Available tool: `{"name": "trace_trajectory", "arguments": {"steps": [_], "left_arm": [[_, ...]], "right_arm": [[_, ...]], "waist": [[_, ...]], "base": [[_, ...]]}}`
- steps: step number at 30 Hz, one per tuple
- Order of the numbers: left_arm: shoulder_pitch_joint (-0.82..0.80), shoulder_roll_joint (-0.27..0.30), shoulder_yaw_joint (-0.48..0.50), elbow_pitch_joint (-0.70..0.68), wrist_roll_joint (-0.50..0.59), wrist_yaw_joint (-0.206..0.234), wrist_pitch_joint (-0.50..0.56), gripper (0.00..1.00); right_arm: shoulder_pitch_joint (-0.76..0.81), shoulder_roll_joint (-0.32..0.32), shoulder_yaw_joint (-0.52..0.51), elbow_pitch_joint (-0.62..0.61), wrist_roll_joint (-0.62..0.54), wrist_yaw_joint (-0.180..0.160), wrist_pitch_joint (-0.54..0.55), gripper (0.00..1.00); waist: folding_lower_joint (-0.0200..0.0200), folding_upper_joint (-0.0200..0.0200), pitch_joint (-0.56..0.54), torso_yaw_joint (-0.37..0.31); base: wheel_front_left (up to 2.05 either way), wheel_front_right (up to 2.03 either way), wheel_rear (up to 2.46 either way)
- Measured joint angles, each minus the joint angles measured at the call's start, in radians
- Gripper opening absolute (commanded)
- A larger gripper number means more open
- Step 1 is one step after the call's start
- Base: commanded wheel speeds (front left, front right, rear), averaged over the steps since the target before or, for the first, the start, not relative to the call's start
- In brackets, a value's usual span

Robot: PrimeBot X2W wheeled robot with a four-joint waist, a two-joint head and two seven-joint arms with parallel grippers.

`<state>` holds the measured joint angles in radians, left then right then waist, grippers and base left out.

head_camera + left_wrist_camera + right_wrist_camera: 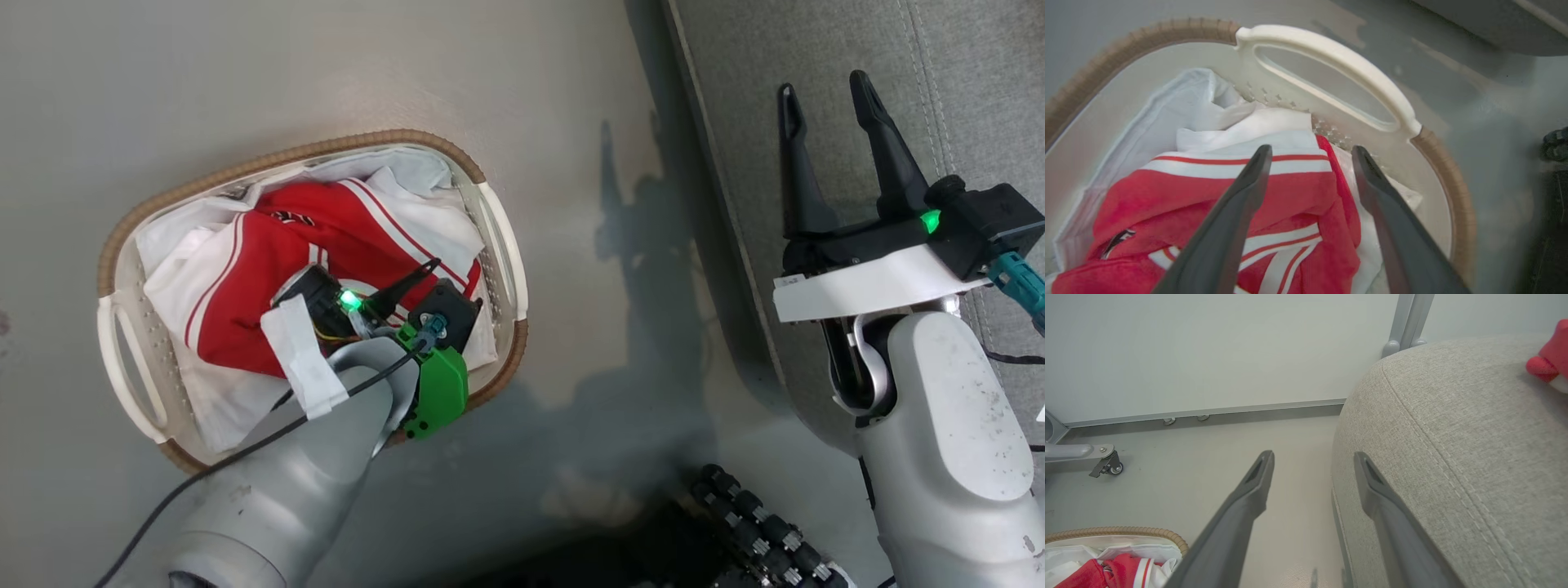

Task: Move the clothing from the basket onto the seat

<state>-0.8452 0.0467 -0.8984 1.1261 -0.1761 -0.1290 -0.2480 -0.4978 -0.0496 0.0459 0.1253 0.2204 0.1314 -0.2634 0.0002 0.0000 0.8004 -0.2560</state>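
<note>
1. Head view: the left end effector (408, 286) is hanging wide open right over the clothing (269, 269) in the basket (286, 155). The right end effector (824, 86), equally wide, is hovering by the seat (816, 41).
2. Left wrist view: the fingers are straddling the striped red hem just beneath.
3. Right wrist view: the basket is lying well off, so the left arm is looking nearer.

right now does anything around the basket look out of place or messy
Nothing looks spilled or damaged. The red clothing lies crumpled in the basket, and white clothes are bunched up around it. A red bit of fabric sits on the seat, cut off at the picture's edge.
</note>
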Motion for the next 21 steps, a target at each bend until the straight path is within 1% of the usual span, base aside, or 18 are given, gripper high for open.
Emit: {"name": "trace_trajectory", "arguments": {"steps": [5,10,14,21], "left_arm": [[-0.063,0.008,-0.043,0.067,0.046,0.006,0.002,1.0],[-0.103,0.028,-0.075,0.116,0.07,0.011,0.036,1.0],[-0.125,0.042,-0.095,0.134,0.09,0.042,0.06,1.0],[-0.144,0.055,-0.102,0.146,0.089,0.077,0.112,1.0]], "right_arm": [[-0.013,0.0,0.013,-0.015,0.007,0.0,0.0,1.0],[-0.022,0.0,0.023,-0.022,0.011,0.0,0.0,1.0],[-0.024,0.0,0.028,-0.025,0.018,0.0,0.0,1.0],[-0.031,0.0,0.036,-0.029,0.025,0.0,0.0,1.0]], "waist": [[0.0,0.0,0.056,-0.025],[0.0,0.0,0.1,-0.047],[0.0,0.0,0.128,-0.06],[0.0,0.0,0.156,-0.075]], "base": [[0.0,0.0,0.0],[0.0,0.0,0.0],[0.0,0.0,0.0],[0.0,0.0,0.0]]}}
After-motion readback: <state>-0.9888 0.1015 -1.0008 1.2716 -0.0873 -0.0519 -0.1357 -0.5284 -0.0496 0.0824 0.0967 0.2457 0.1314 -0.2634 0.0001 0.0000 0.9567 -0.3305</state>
